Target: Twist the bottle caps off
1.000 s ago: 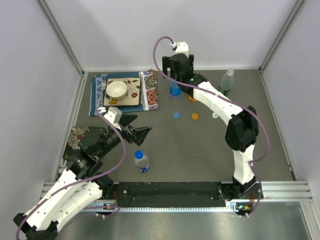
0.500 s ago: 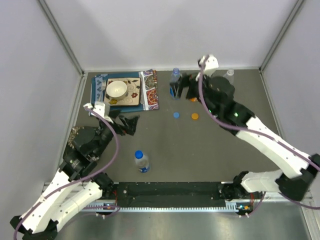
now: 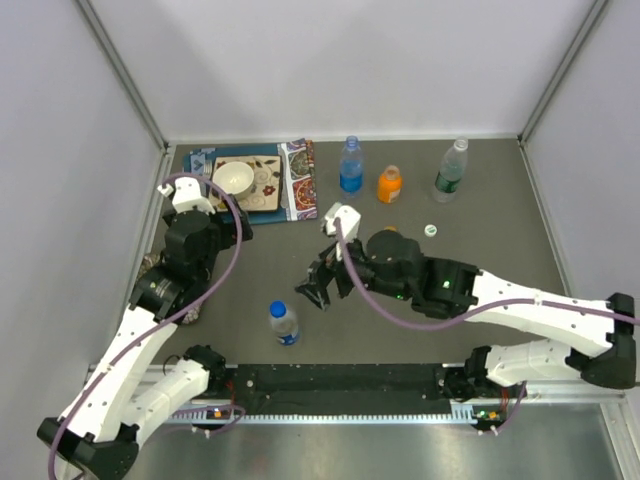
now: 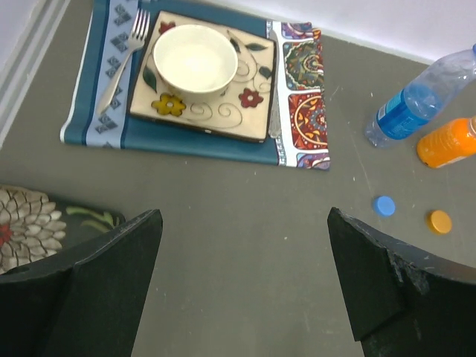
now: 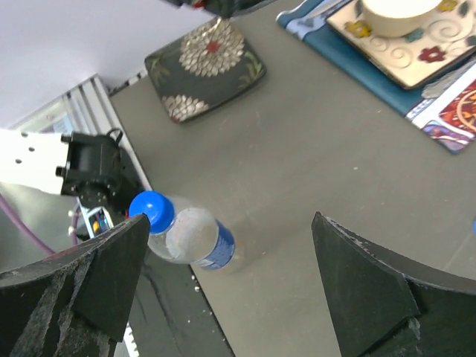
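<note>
Though hidden overhead, loose blue cap (image 4: 384, 205).

We see a matte grey tabletop (image 3: 500, 220) enclosed by plain white walls (image 3: 340, 60), joined by aluminium corner profiles (image 3: 124, 78); lighting is even and diffuse.

1. Showing blue on the cap (image 5: 151, 210) of the near bottle (image 5: 195, 239).
2. Glowing orange across the short bottle (image 3: 389, 184).
3. Sporting red and yellow flowers on the cream plate (image 4: 253, 111).
4. Bearing pale blossoms on the dark plate (image 5: 204, 71).
</note>
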You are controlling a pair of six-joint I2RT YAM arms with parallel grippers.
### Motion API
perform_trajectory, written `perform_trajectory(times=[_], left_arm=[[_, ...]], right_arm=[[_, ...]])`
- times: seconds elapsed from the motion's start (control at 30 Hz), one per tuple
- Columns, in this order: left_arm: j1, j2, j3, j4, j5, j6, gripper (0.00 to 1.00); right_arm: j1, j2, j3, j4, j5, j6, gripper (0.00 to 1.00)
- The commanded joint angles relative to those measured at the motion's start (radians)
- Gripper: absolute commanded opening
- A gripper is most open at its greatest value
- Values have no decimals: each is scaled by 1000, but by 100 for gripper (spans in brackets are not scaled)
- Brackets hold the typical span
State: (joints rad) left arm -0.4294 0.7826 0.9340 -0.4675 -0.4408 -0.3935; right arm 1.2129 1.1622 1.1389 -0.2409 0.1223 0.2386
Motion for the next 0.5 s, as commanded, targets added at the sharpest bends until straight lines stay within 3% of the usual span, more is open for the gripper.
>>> perform_trajectory(times=[0.0, 0.47], left_arm=[[23, -17, 22, -60, 37, -91, 99], [27, -83, -41, -69, 74, -79, 99]], right_arm=[[77, 65, 47, 32, 3, -25, 91], [155, 243, 148, 75, 31, -30, 89]])
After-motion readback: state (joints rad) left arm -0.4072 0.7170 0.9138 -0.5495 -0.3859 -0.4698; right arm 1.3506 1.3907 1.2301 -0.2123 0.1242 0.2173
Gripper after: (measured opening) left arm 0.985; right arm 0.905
